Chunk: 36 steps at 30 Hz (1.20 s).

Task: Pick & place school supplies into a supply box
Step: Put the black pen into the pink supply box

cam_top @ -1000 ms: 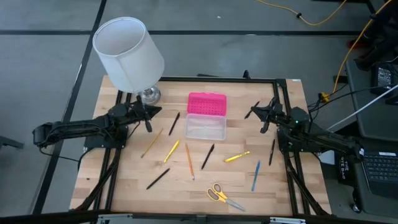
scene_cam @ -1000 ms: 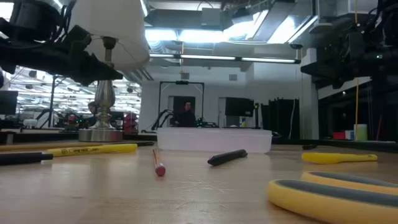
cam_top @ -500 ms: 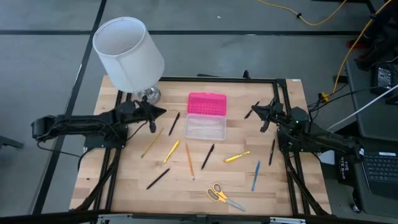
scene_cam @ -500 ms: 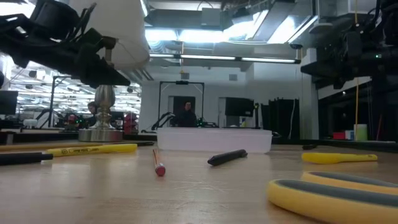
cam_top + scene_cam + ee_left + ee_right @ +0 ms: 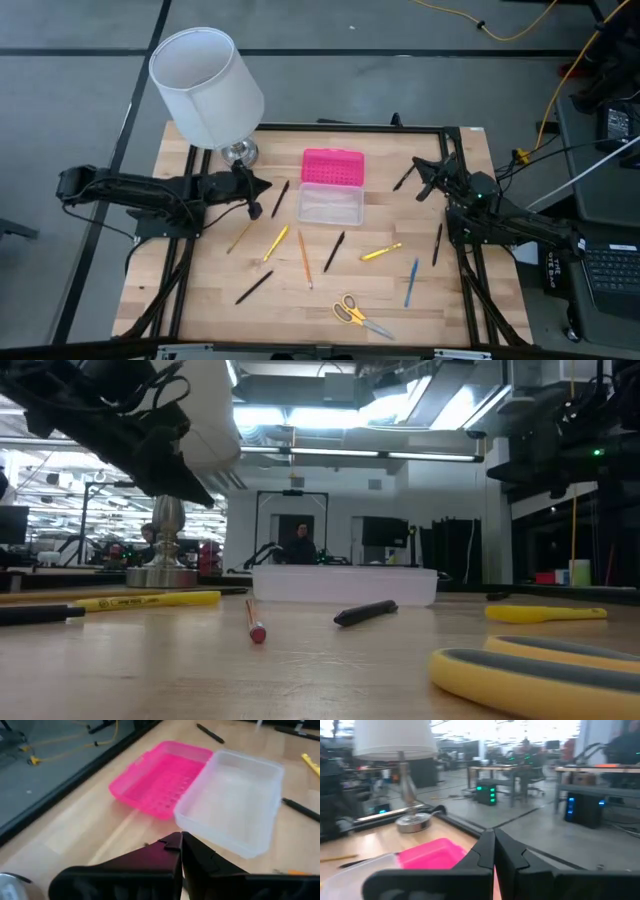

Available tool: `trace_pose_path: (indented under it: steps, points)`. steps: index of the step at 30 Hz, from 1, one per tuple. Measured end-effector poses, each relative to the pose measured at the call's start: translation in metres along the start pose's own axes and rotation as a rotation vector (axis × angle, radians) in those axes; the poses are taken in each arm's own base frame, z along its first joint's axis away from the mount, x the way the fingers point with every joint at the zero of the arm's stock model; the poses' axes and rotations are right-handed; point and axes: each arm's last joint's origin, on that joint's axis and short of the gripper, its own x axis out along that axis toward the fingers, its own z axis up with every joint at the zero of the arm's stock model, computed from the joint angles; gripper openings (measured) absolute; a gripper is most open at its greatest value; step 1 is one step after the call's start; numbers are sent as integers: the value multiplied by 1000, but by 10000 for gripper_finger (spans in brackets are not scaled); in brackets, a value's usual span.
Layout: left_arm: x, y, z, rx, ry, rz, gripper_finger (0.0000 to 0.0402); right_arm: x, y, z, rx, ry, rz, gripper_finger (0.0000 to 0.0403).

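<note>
The supply box sits mid-table with its pink lid (image 5: 333, 166) folded open toward the far edge and its clear tray (image 5: 330, 203) bare inside; the left wrist view shows the lid (image 5: 160, 782) and tray (image 5: 232, 800). Pens and pencils lie flat around it: a black pen (image 5: 280, 198), yellow pencils (image 5: 276, 243), an orange pencil (image 5: 304, 258), a blue pen (image 5: 411, 282). Yellow-handled scissors (image 5: 360, 315) lie near the front edge. My left gripper (image 5: 265, 187) hovers shut just left of the box, fingertips (image 5: 180, 840) together. My right gripper (image 5: 422, 175) waits shut right of the box, beside a black pen (image 5: 405, 177).
A lamp with a white shade (image 5: 205, 85) stands on a metal base (image 5: 240, 152) at the far left corner, close behind my left arm. A black frame (image 5: 350, 128) runs along the table's edges. Bare wood lies between the box and the near pens.
My left gripper has moved toward the table's right, from beside the lamp base toward the box and the black pen next to it, staying shut. The supplies and box have not moved.
</note>
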Motion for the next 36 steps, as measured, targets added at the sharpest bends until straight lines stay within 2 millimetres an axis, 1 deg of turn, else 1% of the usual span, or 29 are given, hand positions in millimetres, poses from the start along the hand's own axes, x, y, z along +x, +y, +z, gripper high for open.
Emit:
trace_pose_path:
  steps: [7, 10, 14, 18, 21, 24, 29, 31, 36]
  points:
    - [-1, -25, 11, -52, 96, 12, 2, 0, 1, 0, -75, -1, 31, 6]
    - [0, -35, 16, -54, 155, 36, 2, 0, 1, 3, -68, -28, 47, 6]
    - [4, -50, 26, -51, 213, 69, 2, 0, 2, 5, -61, -54, 63, 8]
    - [12, -62, 32, -43, 245, 78, 2, 0, 4, 5, -66, -48, 131, 18]
    - [19, -67, 36, -39, 260, 92, 2, 0, 5, 4, -68, -40, 167, 22]
    - [25, -71, 39, -45, 286, 52, 2, 0, 5, 2, -74, -23, 172, 22]
    - [32, -76, 36, 35, 298, -7, 2, 0, 5, 0, -79, 2, 172, 23]
    - [33, -76, 35, 42, 303, -2, 2, 0, 5, -1, -80, 5, 172, 23]
    - [33, -73, 36, -56, 260, 106, 2, 0, 5, -1, -80, 5, 173, 23]
